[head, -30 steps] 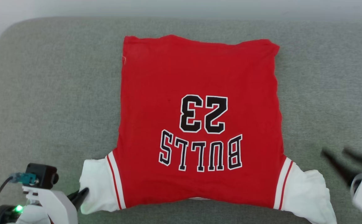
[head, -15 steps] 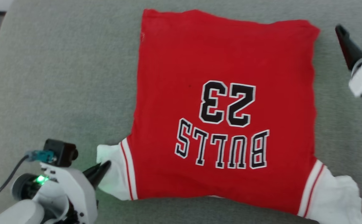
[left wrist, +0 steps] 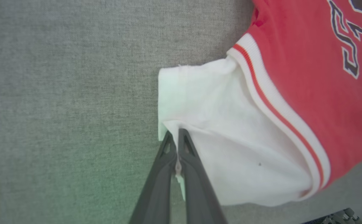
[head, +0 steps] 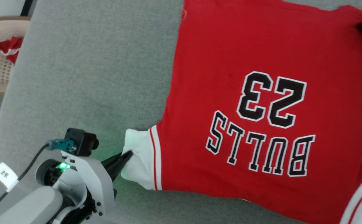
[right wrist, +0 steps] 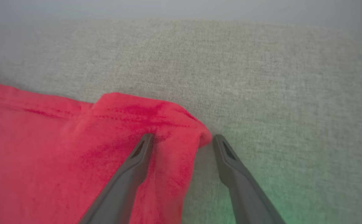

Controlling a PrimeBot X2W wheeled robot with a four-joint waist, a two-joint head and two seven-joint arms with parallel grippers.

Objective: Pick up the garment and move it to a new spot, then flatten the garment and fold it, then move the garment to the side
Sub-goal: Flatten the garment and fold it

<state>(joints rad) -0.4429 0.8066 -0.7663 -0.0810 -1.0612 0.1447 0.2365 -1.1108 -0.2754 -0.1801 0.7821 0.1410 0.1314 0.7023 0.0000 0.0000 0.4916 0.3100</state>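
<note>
My left gripper (left wrist: pixel 177 137) pinched the garment's (head: pixel 261 62) sleeve (left wrist: pixel 230 140); my right gripper (right wrist: pixel 182 140) (jaws wide) straddled its hem corner (right wrist: pixel 168 118), needing a deeper bite.

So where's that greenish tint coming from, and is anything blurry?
Head view: a green lamp tints the white sleeve. Left wrist view: sharp, green cast on the grey cushion. Right wrist view: soft throughout, shirt fuzzy, green at lower right.
</note>
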